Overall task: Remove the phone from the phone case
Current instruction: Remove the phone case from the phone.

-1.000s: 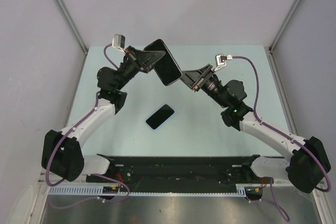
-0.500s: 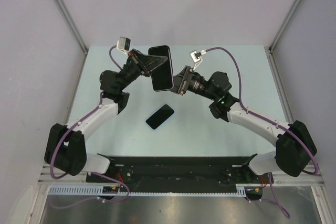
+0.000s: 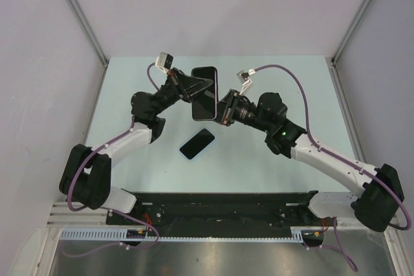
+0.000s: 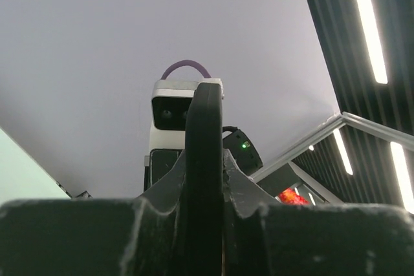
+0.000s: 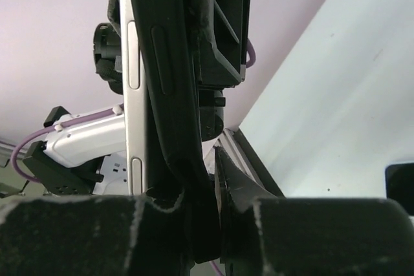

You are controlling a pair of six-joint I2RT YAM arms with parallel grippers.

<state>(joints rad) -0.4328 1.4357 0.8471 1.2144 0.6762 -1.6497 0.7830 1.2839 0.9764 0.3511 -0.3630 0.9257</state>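
The phone in its black phone case [image 3: 204, 93] hangs above the table's middle, standing on end between both arms. My left gripper [image 3: 193, 85] is shut on its left side; in the left wrist view the black edge [image 4: 204, 140] runs straight up between the closed jaws of that gripper [image 4: 204, 192]. My right gripper [image 3: 218, 109] meets it from the right. In the right wrist view, the phone's silver side [image 5: 134, 95] with its buttons stands left of the black case wall [image 5: 171, 95]. There my right gripper [image 5: 210, 182] is shut on the case's lip.
A second dark phone-shaped slab [image 3: 197, 143] lies flat on the pale green table [image 3: 291, 82], below the held phone; its corner shows at the right wrist view's edge [image 5: 400, 182]. Grey walls enclose the table on three sides. The black base rail [image 3: 220, 208] runs along the near edge.
The right arm swung left to the held phone, and its jaws closed on the case's edge. The left arm shifted right and turned the phone from tilted to nearly upright.
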